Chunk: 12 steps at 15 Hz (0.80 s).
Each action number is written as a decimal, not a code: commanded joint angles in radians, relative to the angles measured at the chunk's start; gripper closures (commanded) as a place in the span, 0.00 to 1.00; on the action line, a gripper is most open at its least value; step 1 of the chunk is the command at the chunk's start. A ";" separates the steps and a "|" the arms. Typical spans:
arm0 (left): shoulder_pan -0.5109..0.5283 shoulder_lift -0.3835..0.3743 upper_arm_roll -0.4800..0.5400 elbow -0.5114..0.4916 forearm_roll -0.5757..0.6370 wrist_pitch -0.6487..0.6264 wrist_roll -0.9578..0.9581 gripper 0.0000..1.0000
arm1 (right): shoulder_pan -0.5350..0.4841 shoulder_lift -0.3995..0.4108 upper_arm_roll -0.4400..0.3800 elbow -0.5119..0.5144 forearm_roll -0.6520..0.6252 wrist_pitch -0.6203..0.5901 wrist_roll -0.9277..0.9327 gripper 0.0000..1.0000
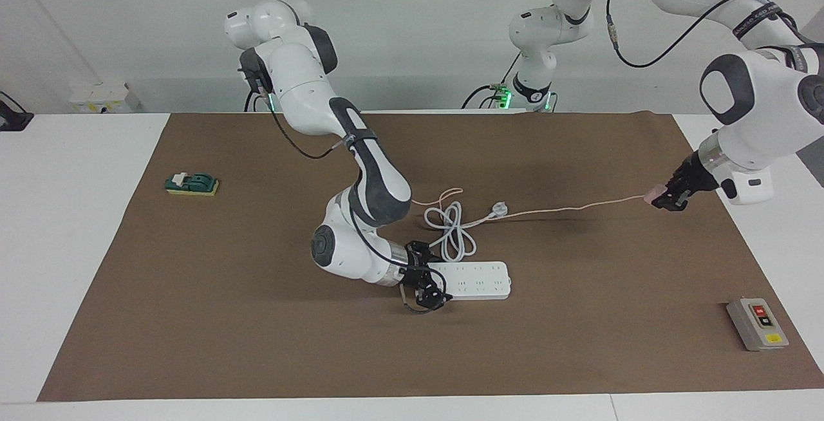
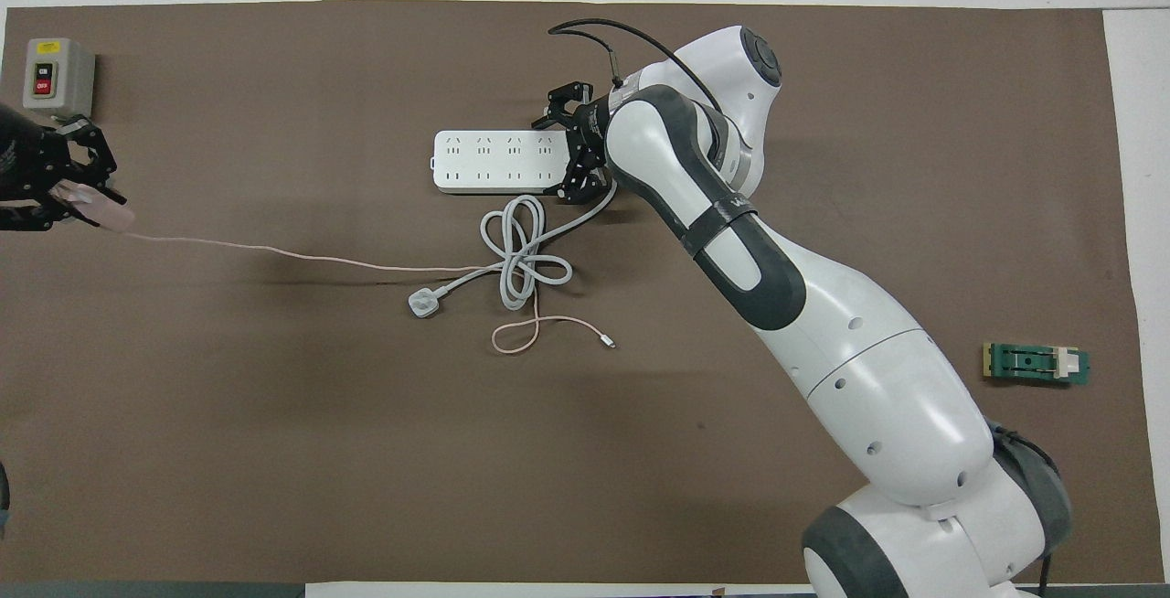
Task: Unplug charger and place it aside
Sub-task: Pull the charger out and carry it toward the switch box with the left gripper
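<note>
My left pincer [image 1: 669, 200] pinches the light, rigid charger [image 1: 653, 196] by its body; right pincer [image 1: 430, 282] is open at the power strip [image 1: 479, 279].

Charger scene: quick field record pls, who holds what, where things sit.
charger: pink cube held in left tool, up in the air over the mat near the left arm's end
charger cable: thin pink line trailing back to the coiled white cord
power strip: white, flat on mat, no charger in it
right tool: at the strip's end toward the right arm
switch box: grey, left arm's end
green part, right arm's end
</note>
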 commanded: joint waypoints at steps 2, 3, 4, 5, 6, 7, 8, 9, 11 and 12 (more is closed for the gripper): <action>0.020 -0.134 -0.006 -0.268 -0.011 0.182 0.144 1.00 | -0.036 -0.085 -0.009 -0.021 -0.018 -0.053 0.011 0.00; 0.014 -0.144 -0.006 -0.297 -0.013 0.217 0.144 1.00 | -0.042 -0.117 -0.020 -0.043 -0.020 -0.069 0.013 0.00; 0.011 -0.149 -0.006 -0.317 -0.013 0.234 0.145 0.69 | -0.043 -0.154 -0.032 -0.075 -0.021 -0.073 0.011 0.00; 0.012 -0.154 -0.006 -0.320 -0.011 0.239 0.148 0.19 | -0.044 -0.197 -0.052 -0.110 -0.030 -0.081 0.008 0.00; 0.015 -0.154 -0.006 -0.316 -0.011 0.231 0.148 0.00 | -0.044 -0.235 -0.066 -0.130 -0.035 -0.101 0.005 0.00; 0.014 -0.152 -0.006 -0.313 -0.011 0.228 0.148 0.00 | -0.052 -0.265 -0.078 -0.132 -0.049 -0.133 0.002 0.00; 0.012 -0.152 -0.006 -0.308 -0.010 0.227 0.148 0.00 | -0.067 -0.291 -0.083 -0.130 -0.076 -0.167 0.000 0.00; 0.008 -0.151 -0.006 -0.304 -0.007 0.227 0.148 0.00 | -0.085 -0.318 -0.083 -0.130 -0.105 -0.201 -0.007 0.00; 0.001 -0.152 -0.012 -0.273 0.001 0.221 0.148 0.00 | -0.127 -0.371 -0.084 -0.132 -0.153 -0.283 -0.091 0.00; 0.000 -0.151 -0.015 -0.239 0.001 0.211 0.150 0.00 | -0.148 -0.397 -0.085 -0.132 -0.186 -0.319 -0.148 0.00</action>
